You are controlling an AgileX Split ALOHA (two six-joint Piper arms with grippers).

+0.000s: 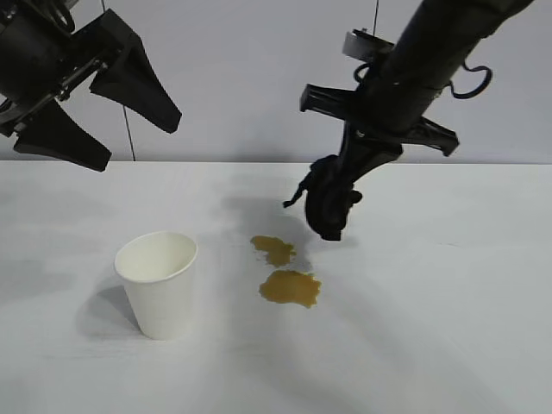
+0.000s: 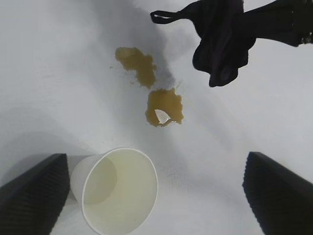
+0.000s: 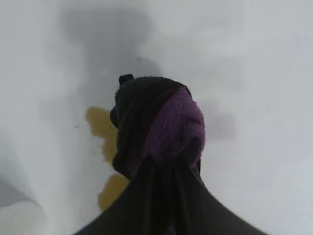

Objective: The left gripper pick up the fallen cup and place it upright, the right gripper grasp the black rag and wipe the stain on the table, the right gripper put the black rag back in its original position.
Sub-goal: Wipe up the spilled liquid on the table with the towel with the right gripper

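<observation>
- My right gripper [image 1: 338,205], upper right of frame, clamps the black rag [image 1: 326,203], hanging just above the bench [image 1: 448,328].
- Stain [image 1: 290,287] at centre, two blotches.
- Cup [image 1: 159,283] upright, lower left.
- My left gripper [image 1: 103,116] spread wide, upper left.

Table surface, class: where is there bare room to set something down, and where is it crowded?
Bare table lies right of the stain, and in front of the upright cup. It is crowded around the stain, where the right gripper holds the black rag just behind it. The left gripper hangs open above the cup.
</observation>
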